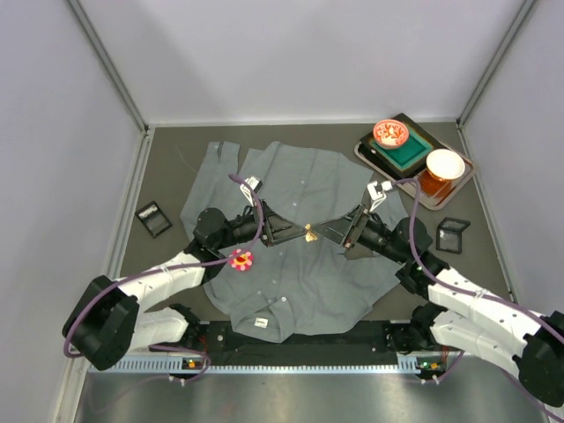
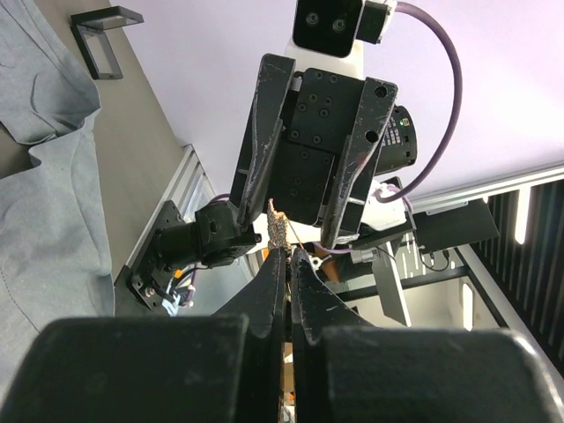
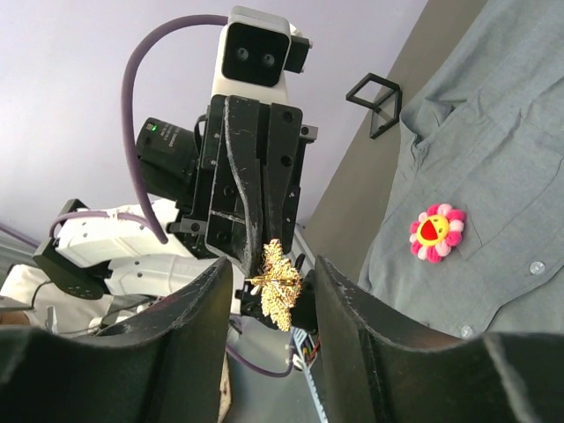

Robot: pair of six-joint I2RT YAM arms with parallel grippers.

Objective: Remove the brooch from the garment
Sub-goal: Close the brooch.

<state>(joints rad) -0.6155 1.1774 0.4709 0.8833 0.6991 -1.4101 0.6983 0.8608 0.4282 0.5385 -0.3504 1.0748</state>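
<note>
Left gripper [image 2: 286, 254] pinches one gold brooch [image 3: 275, 286] between right gripper's [image 3: 270, 267] two spread fingers [image 3: 198, 317].

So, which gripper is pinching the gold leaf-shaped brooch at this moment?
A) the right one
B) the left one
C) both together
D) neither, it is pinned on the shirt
B. In the right wrist view the left gripper has its jaws shut on the gold brooch, while the right gripper is open around it, not clamping.

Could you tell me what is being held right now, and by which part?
The left gripper pinches the gold brooch by one end; the right gripper is open.
</note>
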